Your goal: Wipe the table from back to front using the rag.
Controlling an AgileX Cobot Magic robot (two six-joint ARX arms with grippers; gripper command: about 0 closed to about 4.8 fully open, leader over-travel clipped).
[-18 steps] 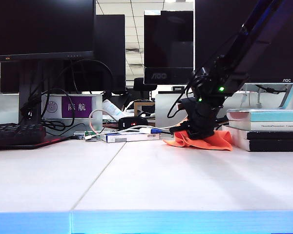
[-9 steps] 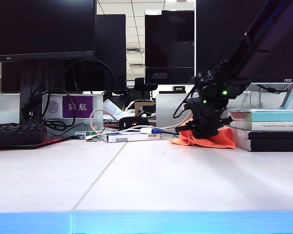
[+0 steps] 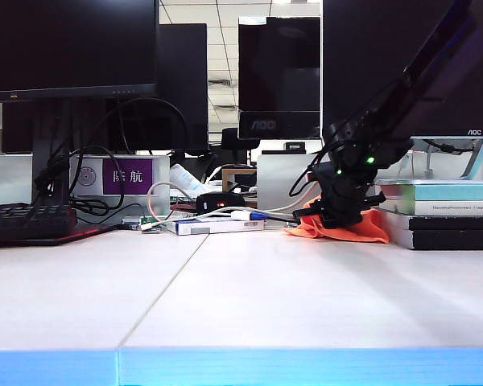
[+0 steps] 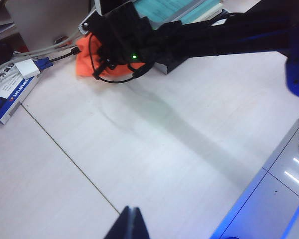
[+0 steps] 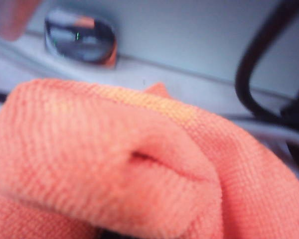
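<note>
The orange rag (image 3: pixel 372 231) lies bunched at the back of the white table (image 3: pixel 266 297), against the stacked books. My right gripper (image 3: pixel 339 219) presses down on it, shut on the rag. In the right wrist view the rag (image 5: pixel 114 159) fills most of the picture and hides the fingers. The left wrist view shows the rag (image 4: pixel 83 63) under the black right arm (image 4: pixel 204 37). My left gripper (image 4: pixel 131 213) is shut and empty, hovering over the table (image 4: pixel 154 149) near its blue front edge, far from the rag.
Stacked books (image 3: pixel 443 213) stand at the back right. Monitors, a keyboard (image 3: pixel 24 221), cables, a blue-white box (image 3: pixel 213 227) and a purple-labelled box (image 3: pixel 121 177) line the back. A seam (image 3: pixel 165 281) crosses the table; its front edge (image 3: pixel 306 366) is light blue.
My right gripper has slid the rag a little to the right and further back, closer to the books. The left arm has not moved.
</note>
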